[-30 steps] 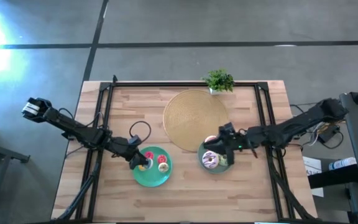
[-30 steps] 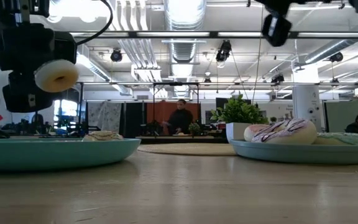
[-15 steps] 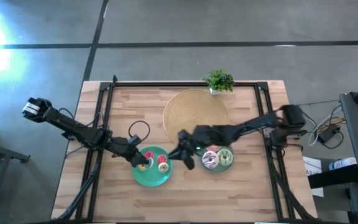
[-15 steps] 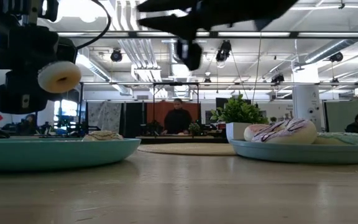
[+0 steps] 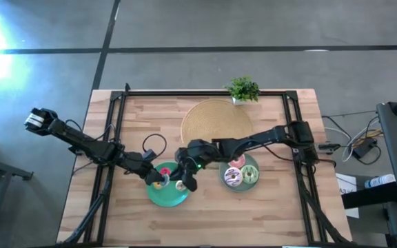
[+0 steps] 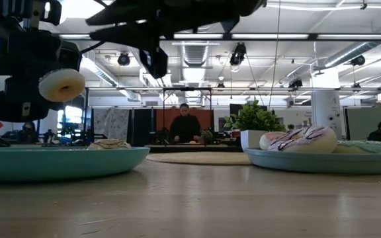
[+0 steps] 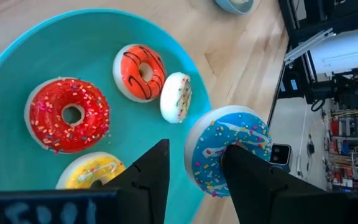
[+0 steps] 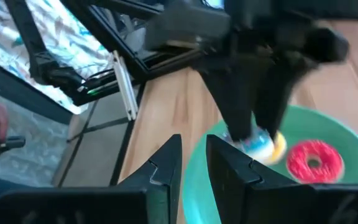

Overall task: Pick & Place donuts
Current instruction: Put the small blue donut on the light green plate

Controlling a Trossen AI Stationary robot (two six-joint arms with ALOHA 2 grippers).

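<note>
My left gripper (image 5: 154,180) hangs over the teal plate (image 5: 168,201), shut on a teal-iced mini donut (image 7: 229,149). The donut's cream underside (image 6: 61,84) shows in the low view. A red (image 7: 70,115), an orange (image 7: 140,71), a cream (image 7: 176,98) and a yellow (image 7: 92,171) mini donut lie on that plate. My right gripper (image 5: 186,178) hovers above the plate's right part, its fingers a narrow gap apart and holding nothing. The white-purple (image 5: 232,177), green (image 5: 249,173) and pink (image 5: 238,162) donuts rest on the grey-blue plate (image 5: 240,188). My left gripper pinches the teal-iced mini donut between its two fingers, which reach down at a slant from the table's left. One finger (image 7: 247,180) covers the ring's lower edge (image 7: 219,180). The donut stands on edge, lifted clear above the plate (image 6: 58,162).
A large tan disc (image 5: 216,127) lies behind the plates, and a small potted plant (image 5: 242,89) stands at the far edge. Black frame rails (image 5: 116,131) run along both sides. Bare wood (image 5: 205,220) lies near the front edge. People show in the room beyond.
My right arm has swung from the grey-blue plate toward the table's left. Its gripper now hangs over the teal plate, close beside my left gripper. The left gripper and its donut have stayed where they were.
</note>
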